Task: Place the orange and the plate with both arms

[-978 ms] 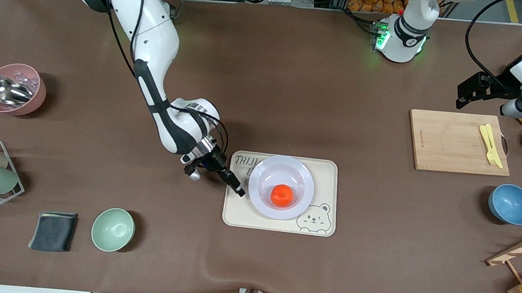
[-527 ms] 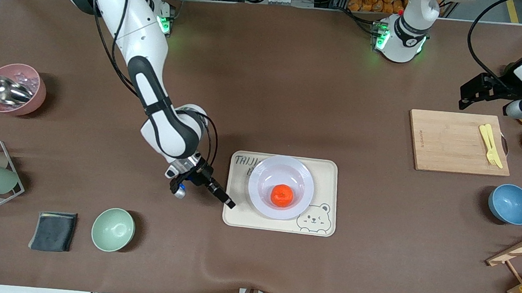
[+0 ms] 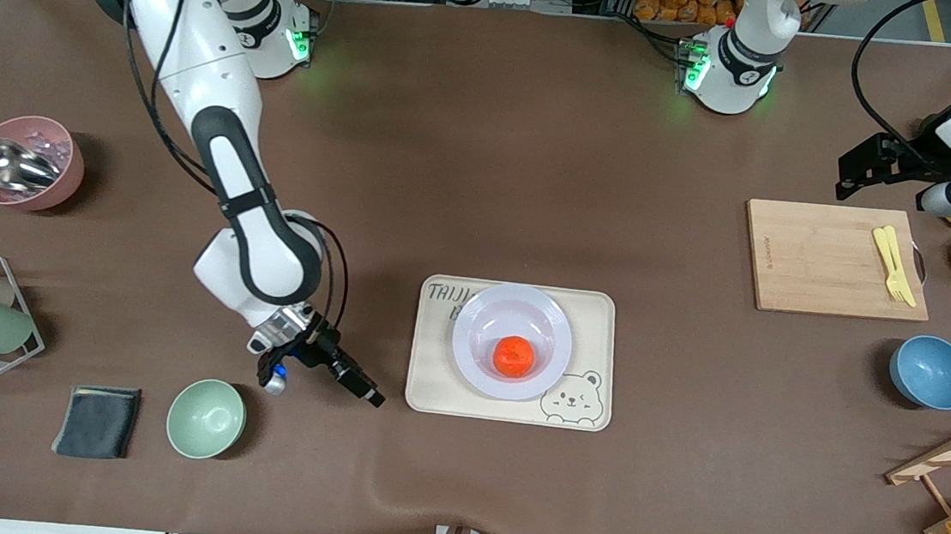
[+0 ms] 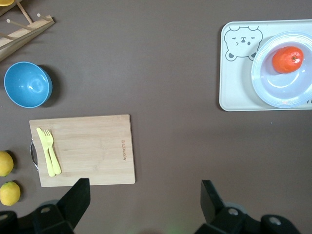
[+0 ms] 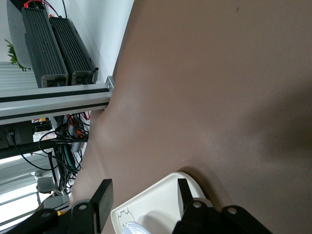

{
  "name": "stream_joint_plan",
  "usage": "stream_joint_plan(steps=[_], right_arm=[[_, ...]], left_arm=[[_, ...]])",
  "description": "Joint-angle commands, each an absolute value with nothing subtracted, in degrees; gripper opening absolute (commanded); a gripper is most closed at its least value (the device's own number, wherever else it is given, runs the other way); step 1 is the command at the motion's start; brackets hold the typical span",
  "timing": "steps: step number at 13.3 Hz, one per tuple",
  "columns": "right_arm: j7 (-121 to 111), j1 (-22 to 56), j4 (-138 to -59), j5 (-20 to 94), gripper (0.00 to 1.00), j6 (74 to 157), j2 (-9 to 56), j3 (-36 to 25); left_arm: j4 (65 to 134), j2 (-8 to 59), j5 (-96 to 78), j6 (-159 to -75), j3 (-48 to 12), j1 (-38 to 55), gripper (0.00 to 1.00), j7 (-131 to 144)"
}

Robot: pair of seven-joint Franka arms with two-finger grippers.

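Front view: orange (image 3: 513, 355) rests in plate (image 3: 511, 341) on bear tray (image 3: 593, 313). Right gripper (image 3: 361, 389), jaws apart and empty, hangs just beside the tray; left gripper (image 4: 141, 200), open and empty, waits over the cutting board (image 3: 829, 259). Risk: clipping the tray could roll the orange.

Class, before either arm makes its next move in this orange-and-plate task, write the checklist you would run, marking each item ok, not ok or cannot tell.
1. Orange sits in the plate: ok.
2. Plate rests on the bear tray: ok.
3. Right gripper open, holding nothing, over bare table beside the tray: ok.
4. Left gripper open, holding nothing, over the table by the cutting board: ok.
5. Plate centred on tray: not ok, it sits toward the right arm's end.
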State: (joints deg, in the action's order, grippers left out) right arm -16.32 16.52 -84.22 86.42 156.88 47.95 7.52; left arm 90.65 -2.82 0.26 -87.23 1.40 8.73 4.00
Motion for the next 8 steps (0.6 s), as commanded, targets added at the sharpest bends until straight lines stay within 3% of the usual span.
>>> stream_joint_plan(steps=[1,8], right_arm=[[-14.3,12.4,-85.2,81.5,0.61,152.3,46.3,8.6],[3.6,1.7,-83.4,51.0,0.69,134.1,41.3,8.3]], left_arm=[[90.4,-2.9,1.4,-86.4,1.1,8.6,1.00,4.7],[90.4,-2.9,1.4,-86.4,1.1,8.5,1.00,4.7]])
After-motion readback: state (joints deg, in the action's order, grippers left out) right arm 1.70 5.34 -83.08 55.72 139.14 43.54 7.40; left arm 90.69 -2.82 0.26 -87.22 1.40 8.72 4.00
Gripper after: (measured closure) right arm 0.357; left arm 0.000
